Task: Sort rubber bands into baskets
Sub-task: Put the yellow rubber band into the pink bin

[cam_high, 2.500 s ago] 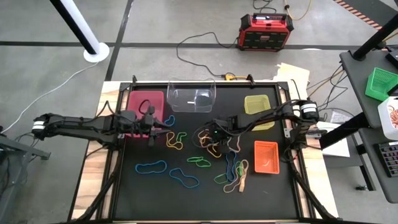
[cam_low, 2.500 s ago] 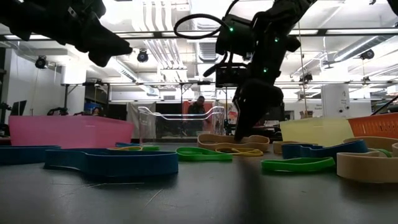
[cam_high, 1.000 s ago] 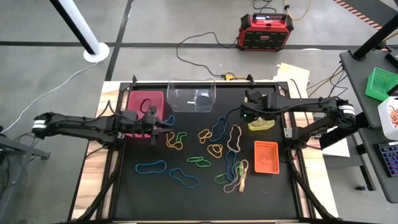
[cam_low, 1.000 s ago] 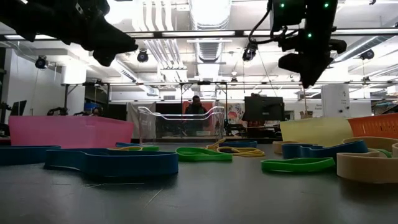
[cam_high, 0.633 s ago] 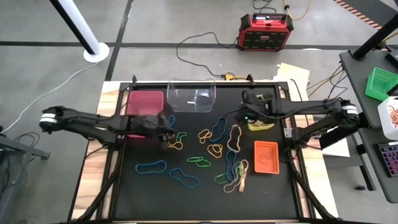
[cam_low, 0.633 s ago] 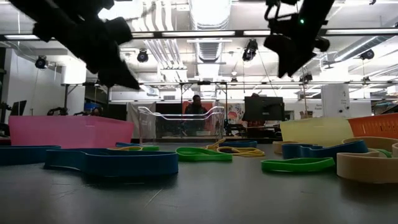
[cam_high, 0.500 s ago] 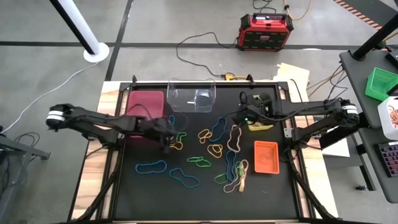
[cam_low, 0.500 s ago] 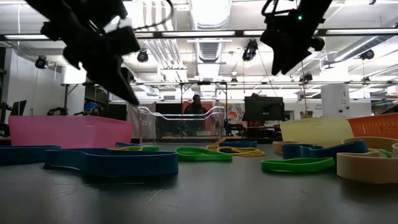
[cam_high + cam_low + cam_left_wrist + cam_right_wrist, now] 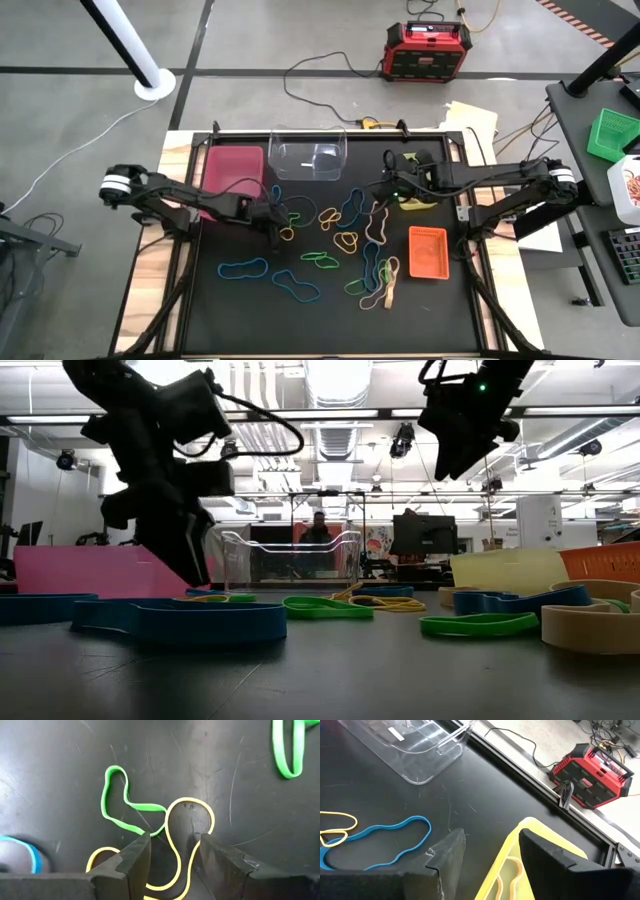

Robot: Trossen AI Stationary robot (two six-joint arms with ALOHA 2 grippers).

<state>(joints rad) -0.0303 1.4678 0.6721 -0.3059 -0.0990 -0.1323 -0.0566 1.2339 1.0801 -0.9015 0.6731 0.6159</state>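
Note:
Many rubber bands lie loose on the black mat (image 9: 240,310). My left gripper (image 9: 277,225) (image 9: 195,565) stands open, fingers pointing down, low over a yellow band (image 9: 187,817) that is tangled with a green band (image 9: 117,800). Its fingers (image 9: 135,857) stand on either side of the yellow loop, and no touch shows. My right gripper (image 9: 383,186) (image 9: 490,837) is open, empty and held high at the far left corner of the yellow-green basket (image 9: 520,845), which holds a tan band (image 9: 512,870). The pink basket (image 9: 237,165), the clear basket (image 9: 308,155) and the orange basket (image 9: 427,252) rest on the mat.
Blue bands (image 9: 245,268), green bands (image 9: 320,258), yellow and tan bands (image 9: 390,292) are strewn over the middle of the mat. A long blue band (image 9: 380,840) lies below my right gripper. A red-black power box (image 9: 428,50) sits on the floor beyond the table.
My left gripper has left the pink basket, going toward the table's right edge and down to the yellow and green bands. My right gripper has risen from low over the bands in the middle of the mat and gone toward the table's right, to the yellow-green basket.

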